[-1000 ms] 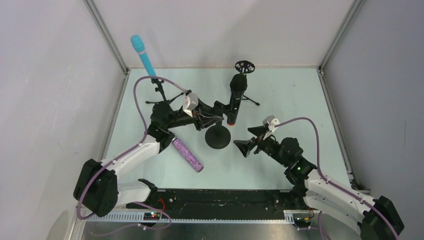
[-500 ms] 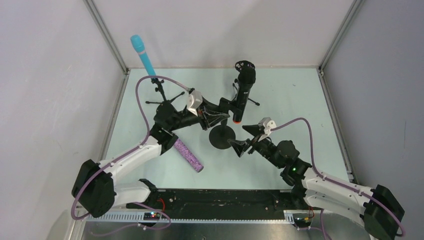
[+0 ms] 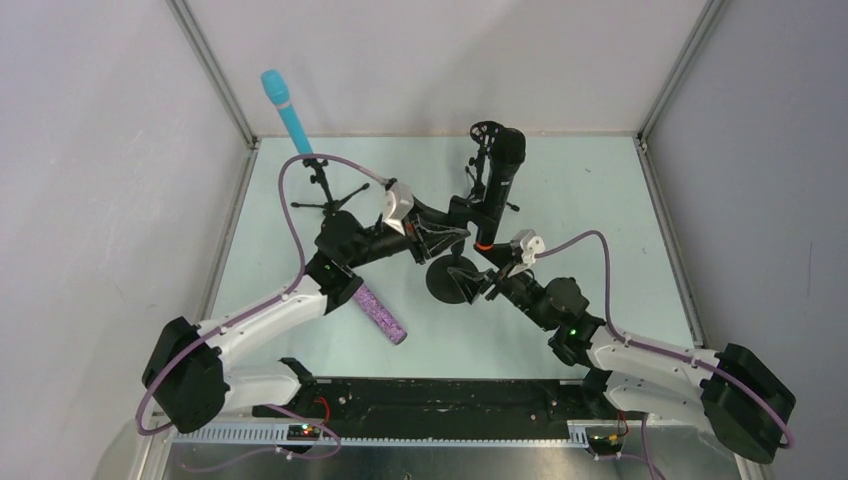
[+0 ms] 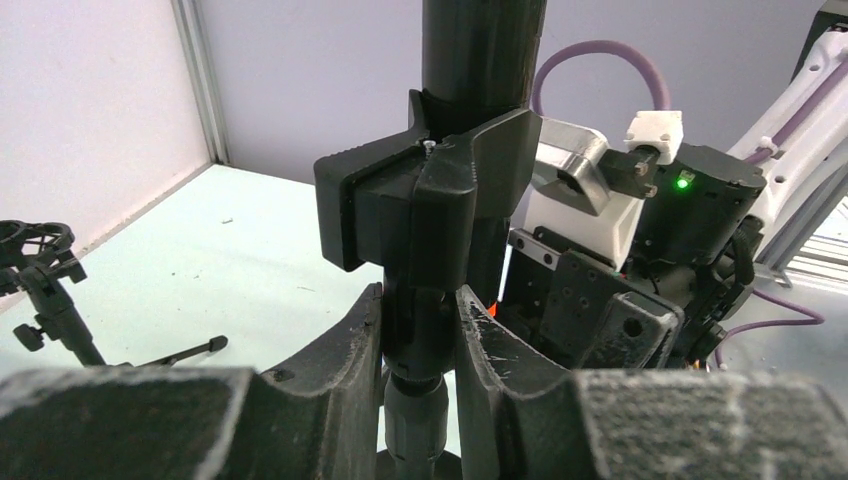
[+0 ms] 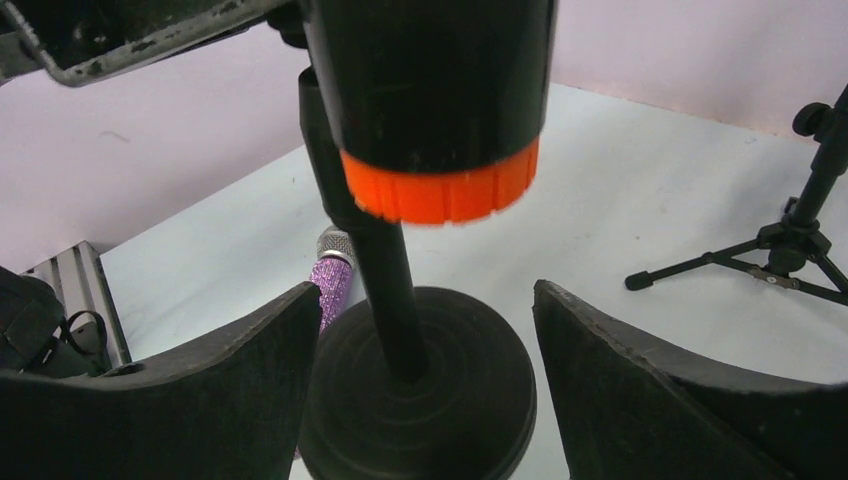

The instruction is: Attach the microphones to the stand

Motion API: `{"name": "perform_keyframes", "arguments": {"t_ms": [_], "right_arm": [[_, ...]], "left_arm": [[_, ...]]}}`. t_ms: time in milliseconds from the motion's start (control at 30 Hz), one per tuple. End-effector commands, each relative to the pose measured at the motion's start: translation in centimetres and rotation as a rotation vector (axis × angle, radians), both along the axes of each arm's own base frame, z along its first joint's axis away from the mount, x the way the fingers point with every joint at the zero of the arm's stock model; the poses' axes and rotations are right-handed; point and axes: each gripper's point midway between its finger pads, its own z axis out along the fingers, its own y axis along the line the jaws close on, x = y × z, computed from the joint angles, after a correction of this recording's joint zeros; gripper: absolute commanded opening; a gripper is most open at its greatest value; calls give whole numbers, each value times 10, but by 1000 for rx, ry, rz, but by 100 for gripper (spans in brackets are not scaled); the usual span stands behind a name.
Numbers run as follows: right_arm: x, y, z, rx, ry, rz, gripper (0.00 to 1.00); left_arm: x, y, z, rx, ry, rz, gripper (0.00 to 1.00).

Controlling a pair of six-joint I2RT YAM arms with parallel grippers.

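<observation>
The black microphone with an orange end (image 3: 499, 172) sits in the clip (image 4: 430, 190) of the round-base stand (image 3: 450, 281), tilted up to the back right. My left gripper (image 3: 461, 213) is shut on the stand's neck just under the clip, as the left wrist view (image 4: 420, 335) shows. My right gripper (image 3: 470, 286) is open, its fingers either side of the stand's pole, above the round base (image 5: 420, 400), below the orange end (image 5: 440, 185). The turquoise microphone (image 3: 286, 108) stands in a tripod stand at the back left. The purple glitter microphone (image 3: 378, 311) lies flat on the table.
A second tripod stand (image 3: 487, 140) with a ring mount stands at the back centre, right behind the black microphone; its legs show in the right wrist view (image 5: 795, 245). Enclosure walls and metal posts bound the table on three sides.
My left gripper has moved right with the stand and the black microphone. My right gripper has moved left, up to the stand's pole.
</observation>
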Motion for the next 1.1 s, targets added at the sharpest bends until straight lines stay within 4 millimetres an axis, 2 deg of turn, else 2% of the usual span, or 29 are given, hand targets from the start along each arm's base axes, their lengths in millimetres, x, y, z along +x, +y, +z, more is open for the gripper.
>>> {"name": "perform_keyframes", "arguments": {"t_ms": [0,400,467,633,700,1067], "right_arm": [[3,9,43,111,-79,13,80],[9,27,24,73,-62,42,49],[10,28,20,62,-57,45,36],[12,30,9,20,-45,42,14],[13,30,4,2,-39,39,2],[18,27,-27,-77,14,7,0]], "left_arm": [[-13,9,88,-208,-170,23,0],[-19,10,98,-255,-182,20,0],[-19,11,101,-269,-184,26,0],[-22,14,104,-294,-193,23,0],[-23,15,106,-306,-193,21,0],[-29,23,114,-350,-207,25,0]]}}
